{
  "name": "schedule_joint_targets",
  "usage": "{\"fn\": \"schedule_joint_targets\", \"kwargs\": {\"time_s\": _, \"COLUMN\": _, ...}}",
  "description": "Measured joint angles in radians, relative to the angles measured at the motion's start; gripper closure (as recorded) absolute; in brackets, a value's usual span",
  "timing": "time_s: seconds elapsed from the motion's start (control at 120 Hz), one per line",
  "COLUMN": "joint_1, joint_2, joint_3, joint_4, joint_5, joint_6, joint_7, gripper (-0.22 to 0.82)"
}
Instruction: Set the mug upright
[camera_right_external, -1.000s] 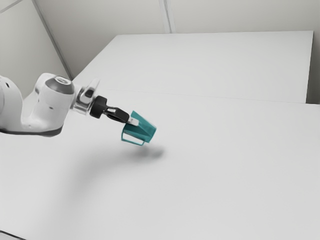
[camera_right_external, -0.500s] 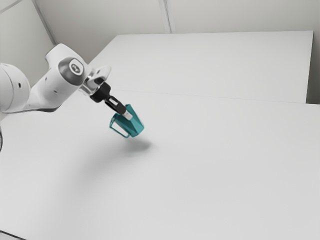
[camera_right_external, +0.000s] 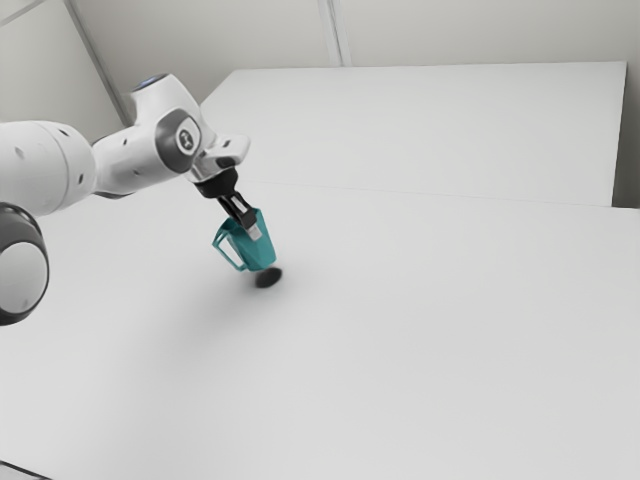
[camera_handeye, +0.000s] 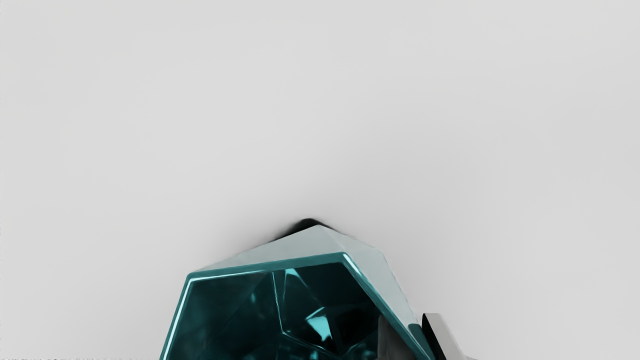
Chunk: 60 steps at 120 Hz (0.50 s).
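glossy teal mug (camera_right_external: 264, 252) with a faceted body and angular rim, its wall pinched by my gripper (camera_right_external: 252, 231), mouth up but tilted, base leaning toward the exterior view's right, handle (camera_right_external: 226, 252) toward its left, held just above the white table (camera_right_external: 450, 330)

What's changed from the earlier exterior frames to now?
Mug moved toward the exterior view's left and turned closer to upright, though it leans a little. End effector tipped to point more steeply down. Shadow below the mug is smaller and darker. Unchanged: end effector's grip on the mug's wall; nothing newly grasped or let go.
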<state>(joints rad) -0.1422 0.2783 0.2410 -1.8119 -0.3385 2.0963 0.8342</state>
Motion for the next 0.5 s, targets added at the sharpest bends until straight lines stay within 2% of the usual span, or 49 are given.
{"fn": "schedule_joint_targets", "kwargs": {"time_s": 0.367, "joint_1": -0.004, "joint_2": 0.05, "joint_3": -0.002, "joint_4": 0.001, "joint_5": 0.015, "joint_6": 0.037, "joint_7": -0.055, "gripper": 0.74}}
{"fn": "schedule_joint_targets", "kwargs": {"time_s": 0.5, "joint_1": -0.004, "joint_2": 0.058, "joint_3": -0.002, "joint_4": 0.0, "joint_5": 0.013, "joint_6": 0.045, "joint_7": -0.067, "gripper": 0.66}}
